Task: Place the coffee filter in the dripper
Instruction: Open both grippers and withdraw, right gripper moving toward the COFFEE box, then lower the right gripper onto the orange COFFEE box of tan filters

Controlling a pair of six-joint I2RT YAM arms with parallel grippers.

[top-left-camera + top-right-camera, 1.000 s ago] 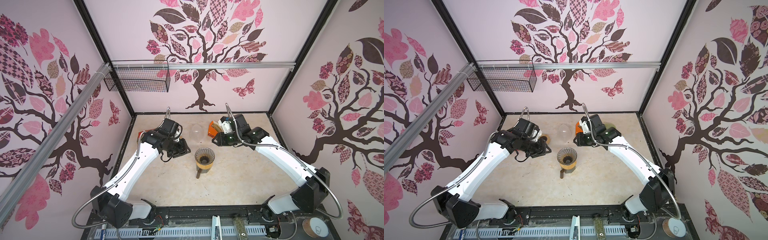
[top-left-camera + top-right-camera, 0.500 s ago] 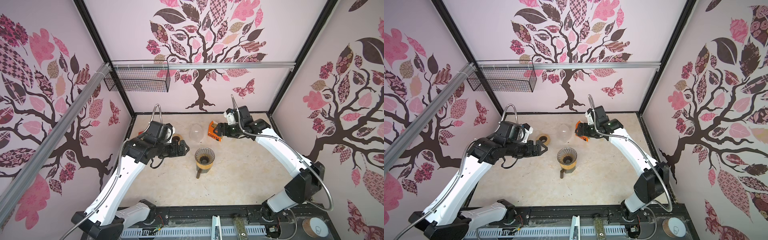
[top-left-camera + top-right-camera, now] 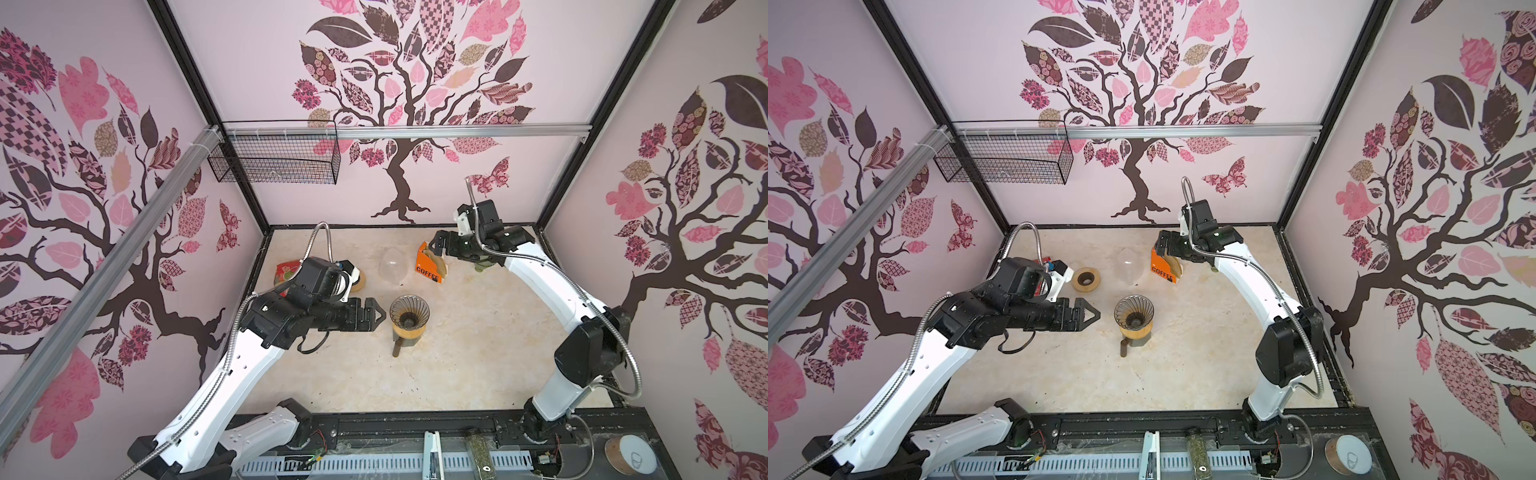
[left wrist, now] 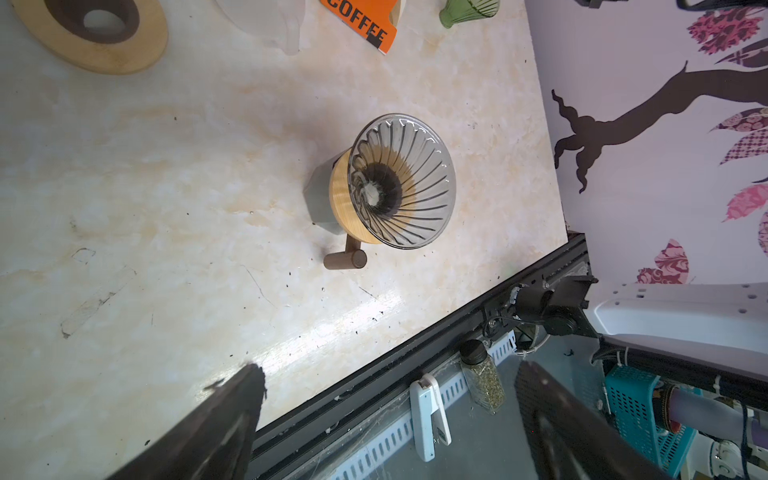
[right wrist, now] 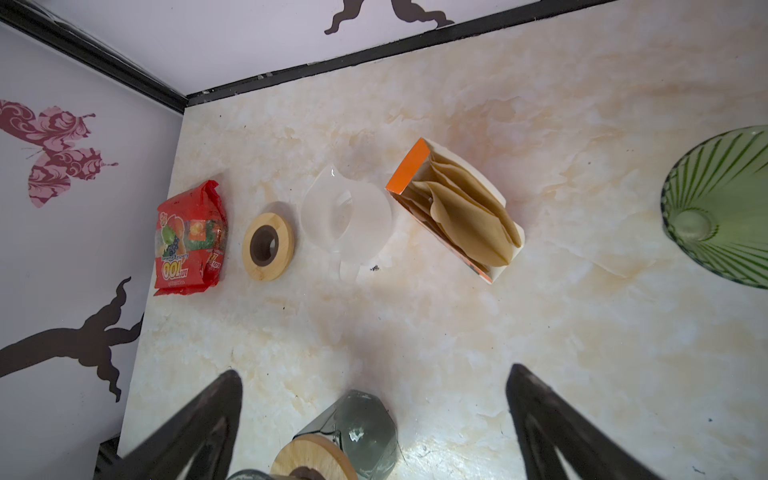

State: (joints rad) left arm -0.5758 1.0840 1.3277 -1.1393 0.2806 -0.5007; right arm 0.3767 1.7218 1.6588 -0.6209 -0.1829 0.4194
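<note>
Plainly, nothing of the task is done yet.

In both top views the dripper (image 3: 409, 316) stands on the bench (image 3: 478, 353) just ahead of the left tool (image 3: 375, 316), and its glass cone is empty. The coffee filters (image 3: 439, 262) sit in their orange box (image 3: 427, 269), just below the right tool (image 3: 437, 247). Neither tool carries anything. By my reading 3 steps remain: pinch 1 filter out, carry it across, seat it in the cone. A clear glass jug (image 3: 1128, 266) stands just beside the box, on the side toward the left tool. It could be clipped on the way over. A wooden ring (image 3: 1086, 279) lies beside the left tool's wrist, with a red snack packet (image 3: 286, 268) behind it.

From the left wrist, that tool's fingers (image 4: 224, 424) stand wide apart with nothing between them. The dripper lies ahead and well apart, its ribbed cone bare down to the dark outlet. Its handle points back toward the tool's side.

From the right wrist, the fingers (image 5: 199, 419) are likewise spread and empty. Ahead, the box lies open with several brown filters overlapping. Lifting only 1 looks to be the fiddly part. The jug is just beside the box, with the ring and packet beyond it. A green ribbed glass (image 5: 723, 208) stands off to the other side. Nearest the tool is what looks like the dripper's grey base and wooden collar.
</note>
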